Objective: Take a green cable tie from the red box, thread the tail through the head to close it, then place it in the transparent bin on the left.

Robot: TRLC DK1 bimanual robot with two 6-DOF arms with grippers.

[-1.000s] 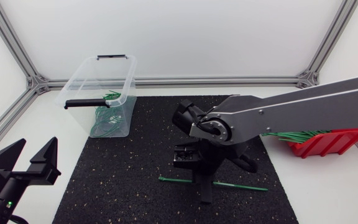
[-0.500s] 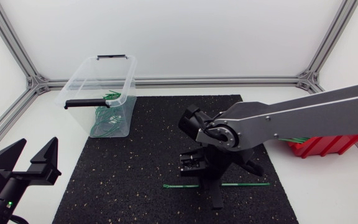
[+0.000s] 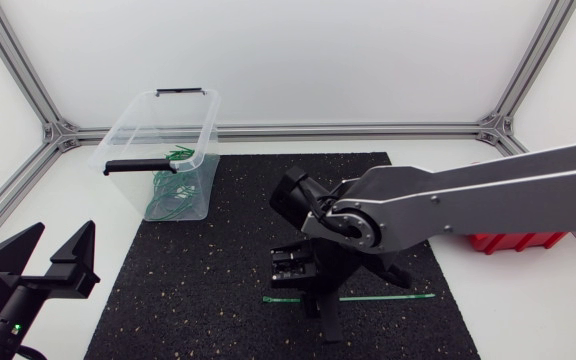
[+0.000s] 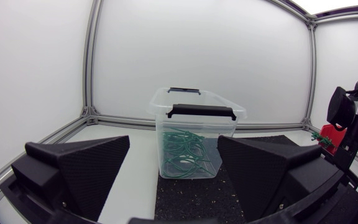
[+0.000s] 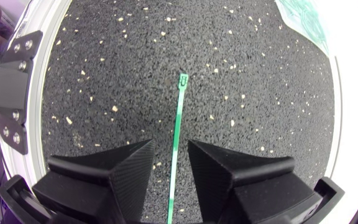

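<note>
1. The left gripper (image 3: pixel 56 242) (image 4: pixel 174 163) sits at the near left corner of the table (image 3: pixel 528 315), off the mat (image 3: pixel 198 290). Its two fingers are spread wide with nothing between them, and they point toward the bin.
2. One loose tie (image 3: pixel 388 296) (image 5: pixel 179 112) lies flat on the near part of the mat. It is a thin, straight, bright green strip, not closed into a loop. Its small square head (image 5: pixel 183 79) is at the end toward the left arm's side, and its tail runs out toward the right.
3. The right gripper (image 3: pixel 320 305) (image 5: pixel 171 147) points down over the middle of that tie, low to the mat. Its fingers are apart and straddle the strip; the right wrist view shows bare mat on both sides of the tie, so neither finger is pressing it.
4. The right arm (image 3: pixel 468 195) comes in from the right edge and crosses over the mat.
5. One red box (image 3: pixel 513 241) (image 4: pixel 337 132) stands off the mat at the right, mostly hidden under that arm in the head view.
6. One clear bin (image 3: pixel 163 150) (image 4: pixel 194 140) with black handles stands at the mat's far left corner. It holds a tangle of green looped ties (image 3: pixel 168 200) (image 4: pixel 185 155), too knotted together to count.
7. Count: two grippers, one loose tie, one bin, one box.
</note>
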